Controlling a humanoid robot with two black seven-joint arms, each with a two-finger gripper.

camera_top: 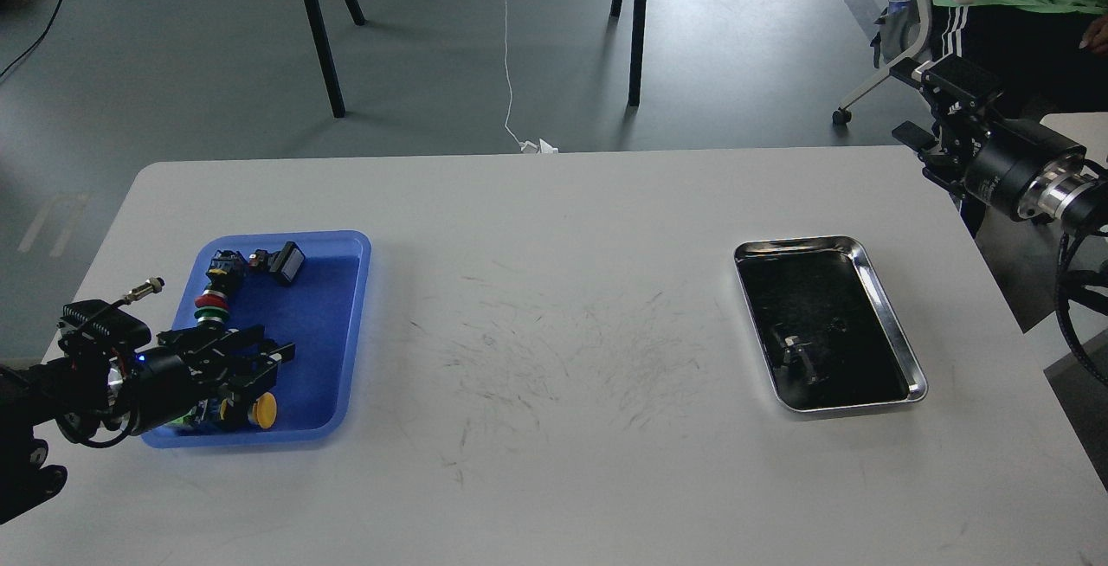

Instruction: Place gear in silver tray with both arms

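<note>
Left gripper [264, 356] is down in the blue tray [346, 246], prongs spread among the parts; whether it has hold of anything, I cannot tell. Risk here: crowded pieces, so it may snag a neighbour or drop one on the long carry across the tabletop [554, 202]. The silver tray [892, 315] lies well apart, far right. Right gripper [939, 107] hovers beyond it, holding nothing, its opening unclear.

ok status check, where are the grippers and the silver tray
Left gripper low in the blue tray among small parts, grip unclear. Right gripper raised at far right edge. Silver tray unobstructed.
</note>
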